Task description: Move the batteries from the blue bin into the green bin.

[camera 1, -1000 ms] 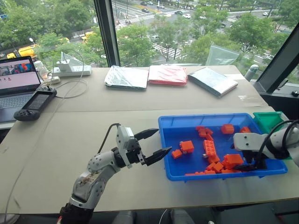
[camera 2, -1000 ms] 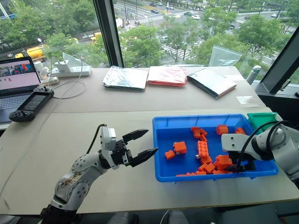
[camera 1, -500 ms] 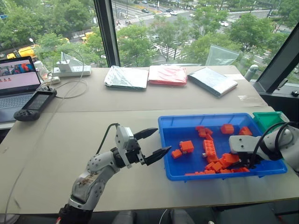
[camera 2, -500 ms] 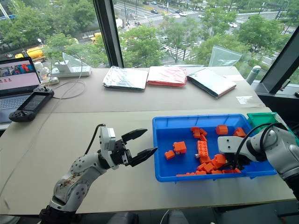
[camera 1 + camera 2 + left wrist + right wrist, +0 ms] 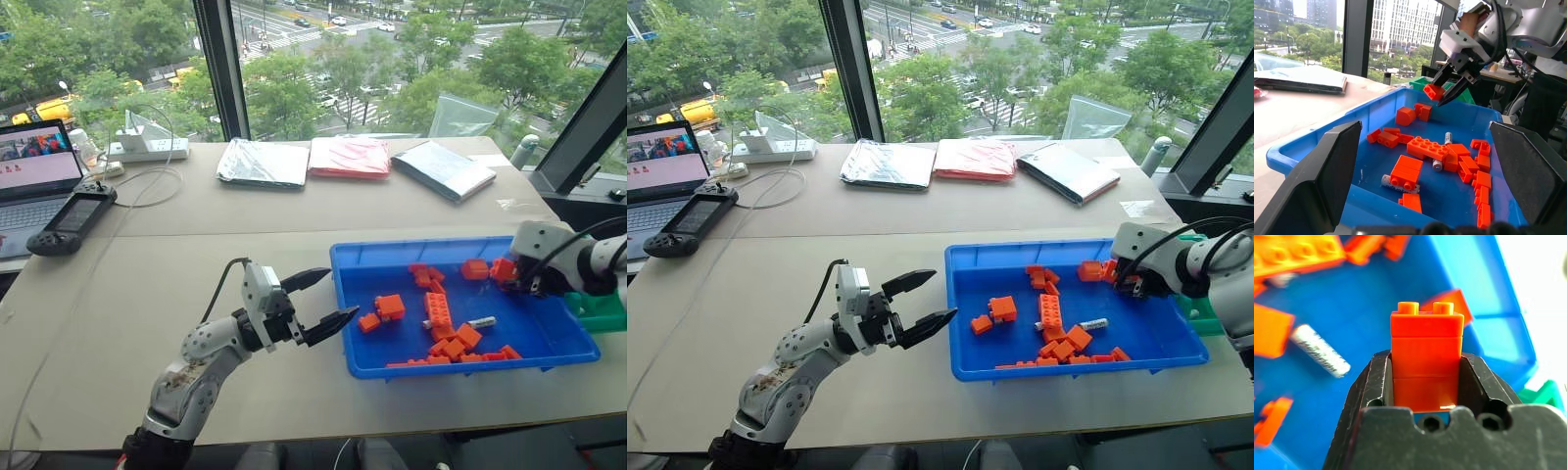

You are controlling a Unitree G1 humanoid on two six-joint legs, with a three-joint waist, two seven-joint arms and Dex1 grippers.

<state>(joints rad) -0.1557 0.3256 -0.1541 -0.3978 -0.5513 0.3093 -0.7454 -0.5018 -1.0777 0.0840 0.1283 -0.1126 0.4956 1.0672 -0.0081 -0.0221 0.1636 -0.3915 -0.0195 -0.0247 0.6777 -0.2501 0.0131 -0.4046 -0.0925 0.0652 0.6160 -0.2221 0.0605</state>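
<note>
1. The right hand holds an orange brick clamped between its two fingers, studs pointing away from the wrist.
2. In the left wrist view that hand hangs above the far end of the blue bin, with the brick clear of the bin floor.
3. The left hand hovers over the table just outside the bin's near-left wall, fingers spread wide and holding nothing.
4. One battery lies on the bin floor near the middle, just beside a cluster of bricks.
5. The left wrist view shows two more silvery cylinders: one sticking out from under the near side of the long brick, and one partly under a brick nearer the camera.
6. Loose bricks lie scattered across the left and middle of the bin, with a row along its near wall.
7. The green bin sits touching the blue bin's right end, partly hidden by the right arm; I cannot tell what is inside it.
8. Three flat pouches lie in a row at the table's far edge, and a laptop and a black controller sit at the far left.
</note>
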